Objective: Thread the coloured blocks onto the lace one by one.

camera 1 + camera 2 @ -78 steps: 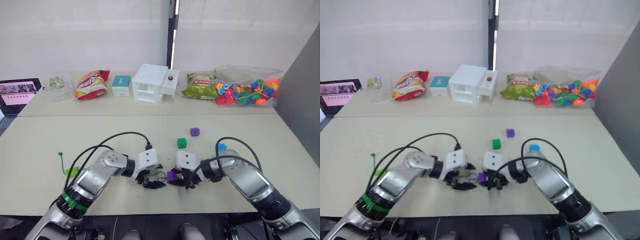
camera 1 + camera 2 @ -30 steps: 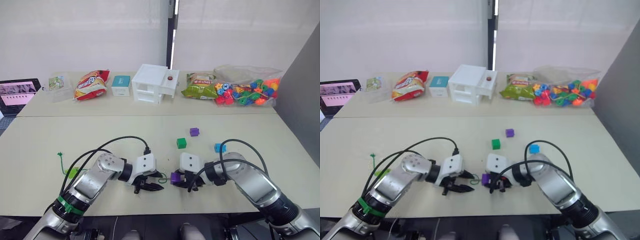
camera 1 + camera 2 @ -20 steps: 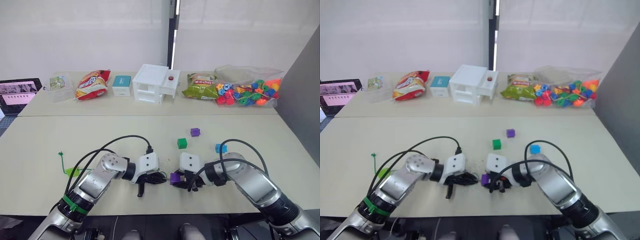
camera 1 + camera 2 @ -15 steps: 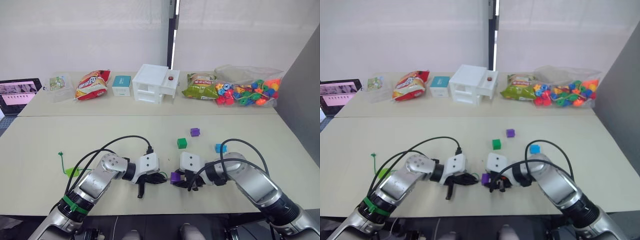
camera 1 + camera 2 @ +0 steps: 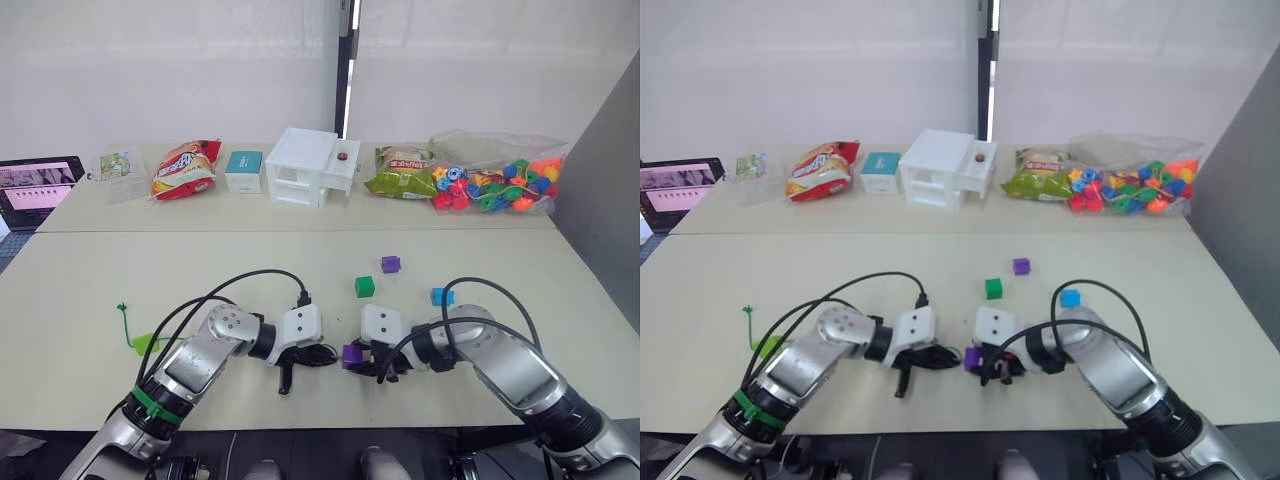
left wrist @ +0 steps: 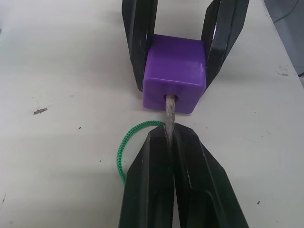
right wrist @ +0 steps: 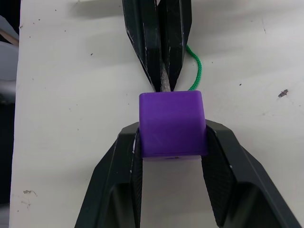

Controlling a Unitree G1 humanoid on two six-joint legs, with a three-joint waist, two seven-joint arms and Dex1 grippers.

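At far left on the tabletop point(image 5: 80, 290): knotted end of the lace point(image 5: 121, 309), thin green string, running toward a lime green block point(image 5: 143, 344) lying beside the left arm.

Back row along the far edge, left to right: tablet point(image 5: 35, 188) with lit screen; small clear packet point(image 5: 117, 166); red-orange snack bag point(image 5: 184, 168); small teal and white box point(image 5: 242, 170); white box-shaped unit point(image 5: 309, 166) with a red dot on top; green snack bag point(image 5: 400, 172); clear bag of bright mixed beads point(image 5: 500, 182).

Left gripper point(image 6: 167, 135): low over the near centre of the tabletop, jaws closed narrow on the greyish stiff tip point(image 6: 169, 118) of the lace. A loop of green string curls out just beside the black fingers point(image 6: 152, 180). The tip's end sits in the hole of the purple block point(image 6: 175, 72); how deep it goes cannot be told.

Right gripper point(image 7: 172, 142): facing the left one, jaws clamped on two opposite sides of that purple block, which is held a little above the tabletop between the two grippers. Its fingers point(image 7: 116, 175) flank the cube; the left gripper's closed tips stop just short of the block's far face.

Loose blocks, well apart from the grippers, on the open tabletop: dark green block point(image 5: 364, 287) just beyond the right gripper; second purple block point(image 5: 390, 264) a little farther back and to the right; blue block point(image 5: 441, 296) to the right, close to the right arm's black cable point(image 5: 490, 290).
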